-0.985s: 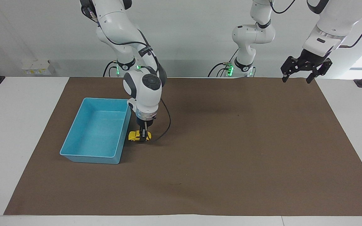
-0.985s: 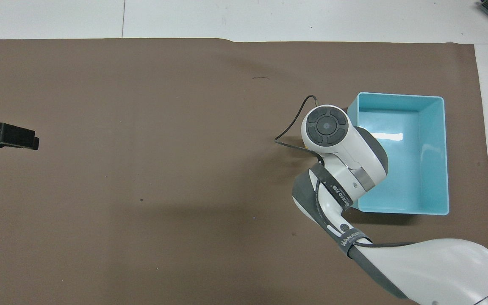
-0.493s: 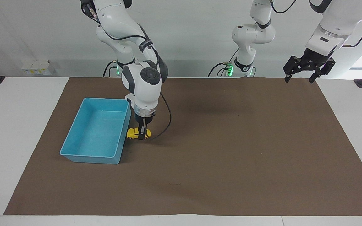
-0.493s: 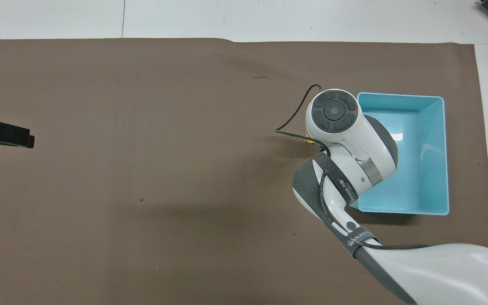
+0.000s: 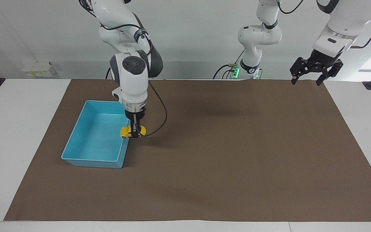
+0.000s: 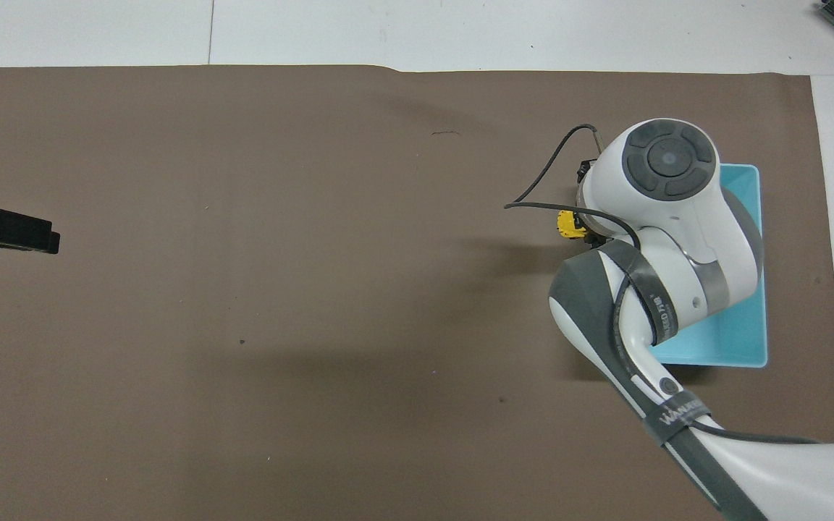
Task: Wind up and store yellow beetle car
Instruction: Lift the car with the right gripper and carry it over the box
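One yellow beetle car (image 5: 133, 131), pinched in the closed right tool (image 5: 136, 135) over the blue tray (image 5: 76, 140)'s three-o'clock rim in the facing view, could clip that wall and drop outside, while the open left tool (image 5: 307, 76) waits.

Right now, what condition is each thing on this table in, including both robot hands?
yellow beetle car: off the mat, upright, gripped by the right gripper, over the blue tray's rim.
blue tray: on the mat, nothing resting inside.
right gripper: jaws shut on the car.
left gripper: jaws open, empty, waiting over the mat's edge at its own end.
brown mat: flat on the table.
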Motion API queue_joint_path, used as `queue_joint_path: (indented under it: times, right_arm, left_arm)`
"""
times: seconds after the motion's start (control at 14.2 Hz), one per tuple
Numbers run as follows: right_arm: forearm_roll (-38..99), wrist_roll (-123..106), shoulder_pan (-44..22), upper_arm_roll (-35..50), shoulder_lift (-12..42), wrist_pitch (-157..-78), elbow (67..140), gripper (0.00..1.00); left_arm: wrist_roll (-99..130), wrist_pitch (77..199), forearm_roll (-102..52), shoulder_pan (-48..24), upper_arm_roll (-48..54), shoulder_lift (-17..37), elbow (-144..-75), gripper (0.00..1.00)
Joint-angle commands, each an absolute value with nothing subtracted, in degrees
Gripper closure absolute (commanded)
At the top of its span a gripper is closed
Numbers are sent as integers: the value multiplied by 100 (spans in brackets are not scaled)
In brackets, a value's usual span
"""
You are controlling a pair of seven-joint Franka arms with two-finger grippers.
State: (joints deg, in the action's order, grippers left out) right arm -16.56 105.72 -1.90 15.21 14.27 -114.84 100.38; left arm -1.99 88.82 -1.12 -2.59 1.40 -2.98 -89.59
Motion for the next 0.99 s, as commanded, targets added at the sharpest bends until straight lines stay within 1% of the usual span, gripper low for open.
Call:
queue_joint_path:
  times: [0.0, 0.28, 0.49, 0.7, 0.92]
  right_arm:
    - [-1503, 9829, 17, 1617, 1205, -11303, 10143, 100]
    - [-1398, 8028, 132, 1617, 897, -11145, 10362, 100]
    - [-1371, 7298, 211, 1617, 879, -11118, 10432, 100]
    - [-1258, 6769, 220, 1617, 747, -11162, 10652, 100]
    - [-985, 6417, 448, 1617, 642, -11293, 10880, 100]
  left_arm:
    - [-255, 8771, -79, -202, 184, -352, -8921, 0]
    - [-255, 8771, -79, -185, 176, -352, -8921, 0]
    - [-255, 8771, -79, -193, 185, -352, -8921, 0]
    - [-255, 8771, -79, -193, 176, -352, -8921, 0]
    - [-255, 8771, -79, -193, 184, -352, -8921, 0]
